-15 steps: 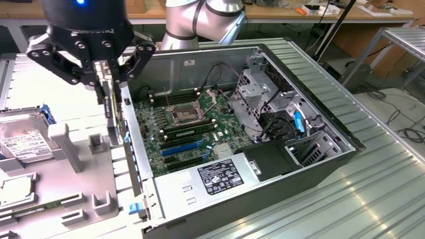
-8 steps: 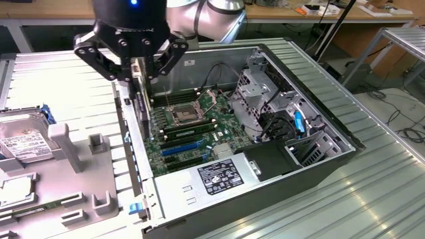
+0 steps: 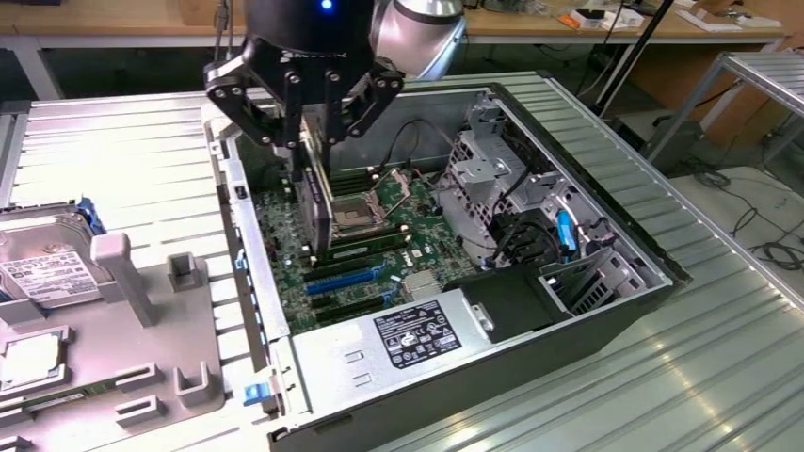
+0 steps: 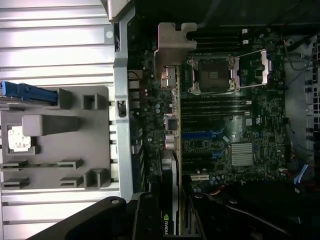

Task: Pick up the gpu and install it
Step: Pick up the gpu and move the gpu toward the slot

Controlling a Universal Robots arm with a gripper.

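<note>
— What is the claw doing?
— The gripper (image 3: 308,141) is clenched on the gpu (image 3: 318,202), pinching the card's upper edge between its fingers.

— How does the card hang?
— It hangs upright, on edge, inside the open computer case (image 3: 566,348), with its dark face towards the exterior view's left. In the wrist view its silvery bracket (image 4: 172,42) points away from the claw.

— Is it seated?
— No. Its lower edge is well above the motherboard (image 3: 377,245), just beside the CPU socket (image 4: 211,75). The blue slots (image 3: 342,276) lie nearer the labelled power supply (image 3: 402,344).

— And outside the case?
— A grey tray (image 3: 138,311) sits on the slatted metal table (image 3: 126,151), with a hard drive (image 3: 44,273) at its edge.
</note>
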